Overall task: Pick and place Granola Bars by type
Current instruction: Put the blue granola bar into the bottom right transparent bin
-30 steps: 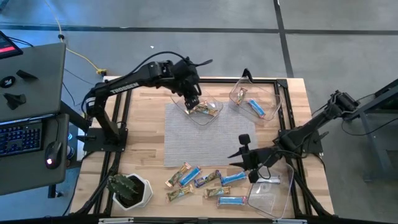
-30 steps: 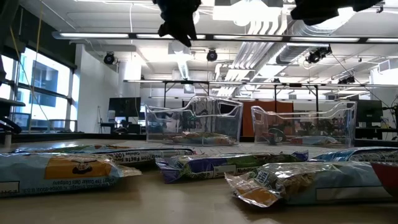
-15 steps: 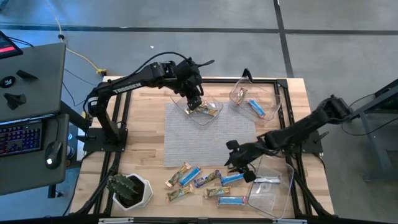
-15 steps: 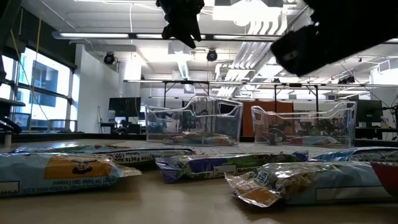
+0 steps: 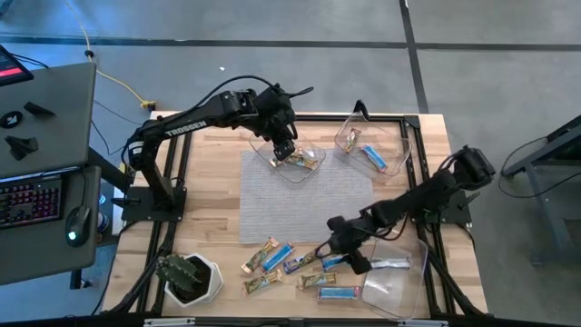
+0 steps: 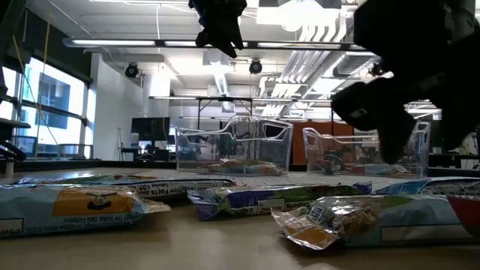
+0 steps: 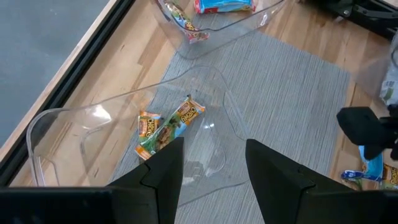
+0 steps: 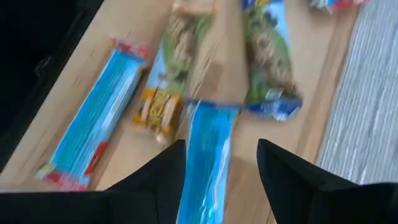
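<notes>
Several granola bars (image 5: 300,263) loose along surface's (image 5: 213,182) near edge. Light, crinkly, slippery: pinch blue bar (image 8: 208,155) across its middle. Your right gripper (image 8: 217,171) jaws open above it; left gripper (image 7: 208,165) jaws open, empty, over bin (image 7: 74,134).

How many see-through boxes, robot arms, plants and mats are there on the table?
Clear plastic bins: 3
Dark robot arms: 2
Green potted plant in a white pot: 1
Grey woven mat: 1
Total: 7
</notes>
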Available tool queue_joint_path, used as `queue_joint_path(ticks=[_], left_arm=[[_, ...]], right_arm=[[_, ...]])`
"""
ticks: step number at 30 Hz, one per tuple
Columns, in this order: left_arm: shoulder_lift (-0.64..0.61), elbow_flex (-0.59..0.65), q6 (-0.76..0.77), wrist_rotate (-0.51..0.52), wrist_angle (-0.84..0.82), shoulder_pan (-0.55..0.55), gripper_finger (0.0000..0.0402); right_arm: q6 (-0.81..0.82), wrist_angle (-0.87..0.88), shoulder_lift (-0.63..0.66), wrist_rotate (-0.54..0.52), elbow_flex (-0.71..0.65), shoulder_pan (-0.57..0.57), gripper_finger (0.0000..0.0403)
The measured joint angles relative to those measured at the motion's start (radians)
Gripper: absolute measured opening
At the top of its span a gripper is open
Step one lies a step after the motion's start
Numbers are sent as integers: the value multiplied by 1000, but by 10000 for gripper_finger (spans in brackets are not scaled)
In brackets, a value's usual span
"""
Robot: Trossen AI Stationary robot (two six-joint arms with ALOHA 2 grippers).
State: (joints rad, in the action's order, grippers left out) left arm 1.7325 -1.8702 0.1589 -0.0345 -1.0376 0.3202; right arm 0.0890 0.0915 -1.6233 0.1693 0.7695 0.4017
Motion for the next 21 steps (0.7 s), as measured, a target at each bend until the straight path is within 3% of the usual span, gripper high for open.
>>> queue_joint_path(ticks=[7,14,21], left_arm=[[0,0,3,0,0,0,168],[0,-1,3,0,0,0,168],[0,-1,3,0,0,0,168]], right_arm=[[28,-34,-35,1,-3,33,182],[26,120,-26,22,56,49,181],[-4,148,-26,46,70,68,181]])
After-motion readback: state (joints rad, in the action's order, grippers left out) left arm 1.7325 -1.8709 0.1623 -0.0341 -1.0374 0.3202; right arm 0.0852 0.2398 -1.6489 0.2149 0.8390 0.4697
